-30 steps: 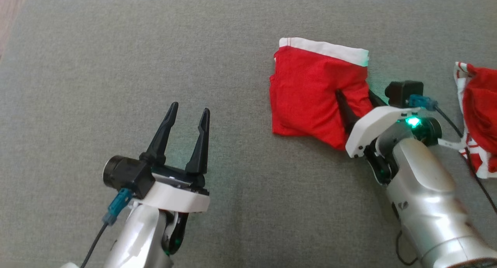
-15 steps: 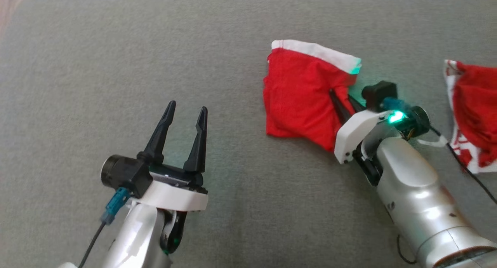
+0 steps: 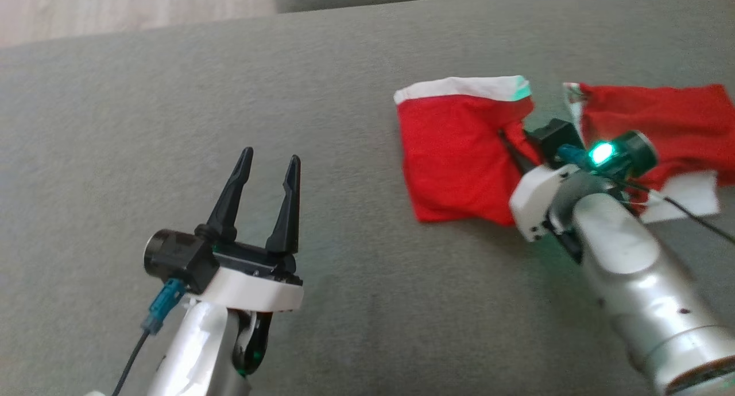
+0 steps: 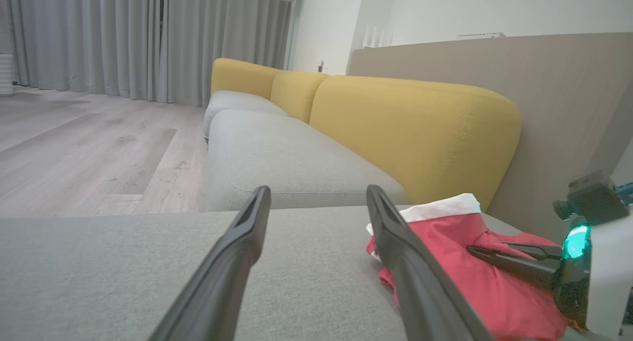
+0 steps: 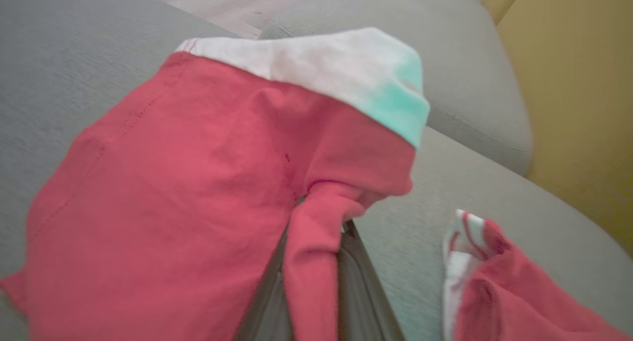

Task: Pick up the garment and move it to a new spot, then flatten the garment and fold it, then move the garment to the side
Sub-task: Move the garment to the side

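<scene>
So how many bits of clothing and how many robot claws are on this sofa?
Garments: 2, the garment pinched in the right gripper and a second garment beside it, both red and white.
Grippers: 2, the left gripper open, the right shut.
Total: 4.

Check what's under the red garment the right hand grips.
Grey sofa cushion shows around the garment; right hand pinches its fold. Anything beneath the cloth is covered.
</scene>
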Tool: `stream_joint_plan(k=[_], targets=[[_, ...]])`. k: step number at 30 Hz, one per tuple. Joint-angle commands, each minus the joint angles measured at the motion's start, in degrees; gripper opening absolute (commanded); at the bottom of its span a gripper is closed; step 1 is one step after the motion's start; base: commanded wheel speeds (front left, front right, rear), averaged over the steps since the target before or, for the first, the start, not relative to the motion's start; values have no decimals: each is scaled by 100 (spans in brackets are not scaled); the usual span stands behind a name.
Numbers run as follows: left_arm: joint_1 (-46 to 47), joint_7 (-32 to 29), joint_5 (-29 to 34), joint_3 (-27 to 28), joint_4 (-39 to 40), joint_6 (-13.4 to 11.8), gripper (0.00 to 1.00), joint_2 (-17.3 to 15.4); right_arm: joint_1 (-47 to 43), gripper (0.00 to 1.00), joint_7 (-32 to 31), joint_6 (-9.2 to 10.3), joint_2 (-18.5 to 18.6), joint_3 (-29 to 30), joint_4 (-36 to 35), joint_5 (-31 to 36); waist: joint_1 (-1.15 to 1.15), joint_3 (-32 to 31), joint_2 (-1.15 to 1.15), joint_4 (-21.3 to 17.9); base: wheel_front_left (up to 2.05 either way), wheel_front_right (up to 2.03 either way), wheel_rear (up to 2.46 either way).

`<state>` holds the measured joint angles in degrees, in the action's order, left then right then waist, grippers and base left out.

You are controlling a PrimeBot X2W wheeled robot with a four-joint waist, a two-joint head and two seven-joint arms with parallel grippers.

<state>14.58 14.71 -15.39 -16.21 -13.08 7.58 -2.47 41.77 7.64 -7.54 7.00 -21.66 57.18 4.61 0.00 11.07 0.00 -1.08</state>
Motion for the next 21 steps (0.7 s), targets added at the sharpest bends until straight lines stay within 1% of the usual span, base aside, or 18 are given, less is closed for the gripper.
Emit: stream_joint_plan(k=[1,5,7,11,16,21], targets=[[53,29,-12,217,201,-17,100,-41,214,0,16,5,110,-160,-196,-65,0,-99,0,-190,0,0,0],[48,29,-33,189,221,-21,100,-41,299,0,-175,5,701,-670,-358,-394,0,-100,0,-374,0,0,0],[39,29,-28,179,223,-26,100,-41,340,0,-285,5,1058,-995,-497,-565,0,-91,0,-448,0,0,0],[53,29,-39,156,221,-27,100,-41,401,0,-522,5,1777,-1497,-851,-1125,0,-31,0,-522,0,0,0],[170,29,-80,56,254,-25,100,-41,561,0,-767,5,2653,-1931,-1176,-1736,0,191,0,-474,0,0,0],[299,29,-54,-7,204,-20,100,-41,686,0,-904,5,3282,-2273,-1195,-1929,0,454,0,-327,0,0,0]])
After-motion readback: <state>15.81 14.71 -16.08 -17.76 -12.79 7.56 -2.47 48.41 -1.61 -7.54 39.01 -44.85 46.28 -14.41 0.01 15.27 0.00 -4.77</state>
